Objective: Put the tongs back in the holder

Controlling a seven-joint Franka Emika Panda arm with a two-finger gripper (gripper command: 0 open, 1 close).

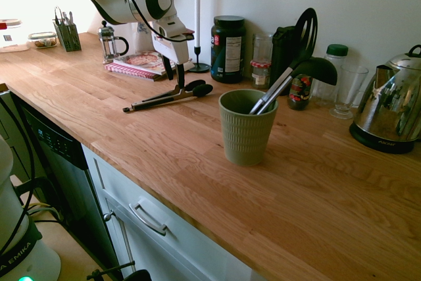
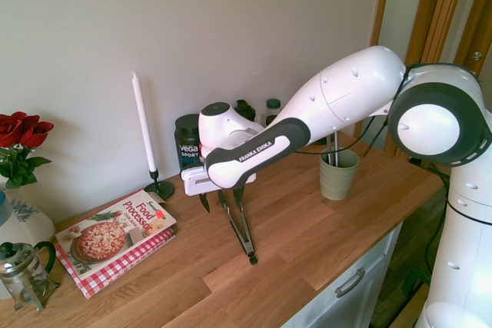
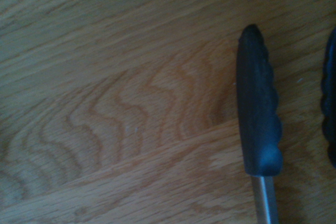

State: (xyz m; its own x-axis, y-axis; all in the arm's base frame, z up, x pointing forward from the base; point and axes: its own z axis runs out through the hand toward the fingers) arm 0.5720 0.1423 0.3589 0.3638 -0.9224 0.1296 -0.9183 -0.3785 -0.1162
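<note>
The long wooden bench (image 1: 197,156) has a lot of bare room in front, all the way to its front edge. The back edge by the wall is crowded.

The long slim tongs (image 1: 168,99), two silver metal arms with black rounded tips, lie flat on the wood. In the first outside view they are at about 10 o'clock from the olive-green ribbed cup (image 1: 245,127), well apart from it. There is one pair of tongs and one cup. The cup is wider at the rim and stands upright. It holds two tools: a black ladle with a metal handle (image 1: 314,68) and a black slotted spatula (image 1: 304,29), both leaning toward 1 o'clock.

The white arm's pincer (image 1: 175,74) hangs right over the black tips. Its two dark fingers are spread apart, one on each side of the tongs, and hold nothing. In the wrist view two black bumpy tips show on the wavy wood grain.

Behind stand one white candle (image 2: 143,124), one dark jar with a label (image 1: 227,49), one shiny metal kettle (image 1: 389,106), one glass coffee press (image 1: 110,42) and one cookbook (image 2: 115,233).
</note>
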